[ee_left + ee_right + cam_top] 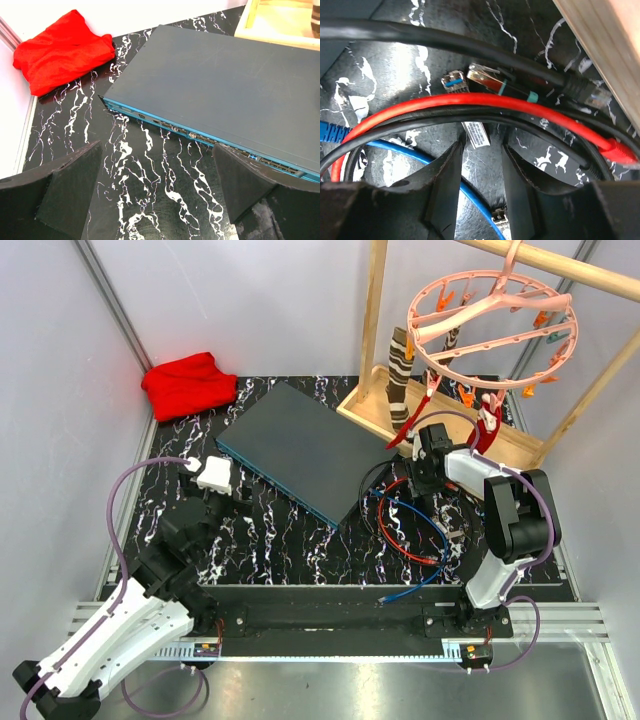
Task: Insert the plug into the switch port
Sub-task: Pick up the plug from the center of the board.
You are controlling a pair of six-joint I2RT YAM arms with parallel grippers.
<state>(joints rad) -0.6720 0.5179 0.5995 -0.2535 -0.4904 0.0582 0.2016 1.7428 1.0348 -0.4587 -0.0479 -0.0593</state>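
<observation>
The switch point(300, 445) is a flat dark grey box with a teal front edge point(200, 136) lined with small sockets. My left gripper point(228, 495) hovers wide open in front of that edge with only table between its fingers point(75, 175). To the switch's right lies a coil of red, blue and black cables point(415, 530). My right gripper point(482, 145) points down into it, jaws partly apart, a labelled metal piece point(477, 134) at their tips, not squeezed. Beyond lie a silver plug with a blue tab point(454, 81), a black-bodied plug point(492, 81) and a red plug point(617, 150).
A red cloth point(188, 383) lies at the back left. A wooden frame point(450, 430) stands behind the cables, with a pink peg hanger point(490, 320) and striped socks point(400, 370) hanging over the right arm. A blue cable end point(392, 595) reaches the table's near edge.
</observation>
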